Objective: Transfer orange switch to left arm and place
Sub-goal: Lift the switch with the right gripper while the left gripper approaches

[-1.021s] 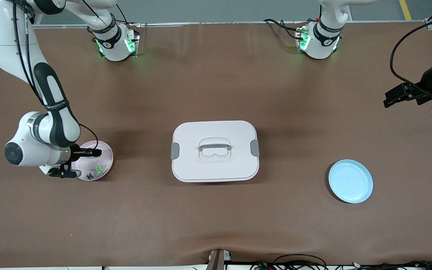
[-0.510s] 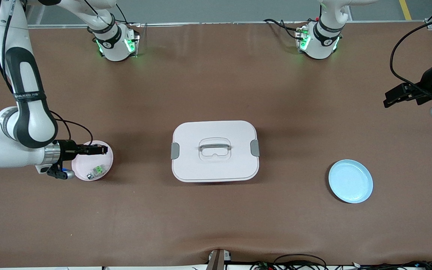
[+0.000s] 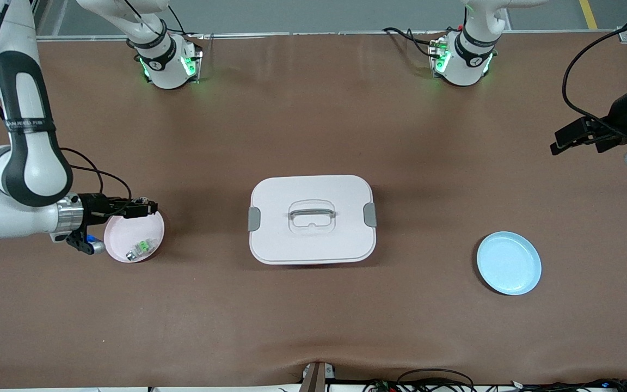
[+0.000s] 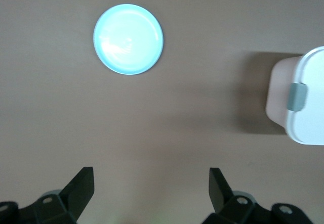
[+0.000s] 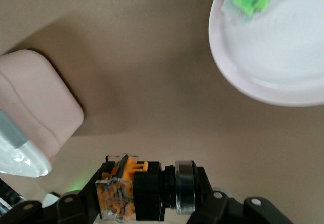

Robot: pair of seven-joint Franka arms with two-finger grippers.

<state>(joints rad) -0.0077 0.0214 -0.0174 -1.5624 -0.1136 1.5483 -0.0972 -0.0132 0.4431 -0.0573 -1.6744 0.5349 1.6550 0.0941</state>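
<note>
R end effector (image 3: 149, 207) is clamped on the switch (image 5: 132, 186), up over the pink plate's (image 3: 128, 233) rim. Switch's long axis lies crosswise betw. the fingers. L end effector (image 3: 558, 140) hangs wide open, empty, over the desk (image 3: 313, 316) at the L arm's end, waiting. Box (image 3: 312, 219) sits betw. the two, straight on the line to L. Handoff likely needs a lift over the box or a swing around it; bare desk on both flanks. Blue plate (image 3: 509, 263) is below L; green part (image 3: 140, 249) is in the pink plate under R.
</note>
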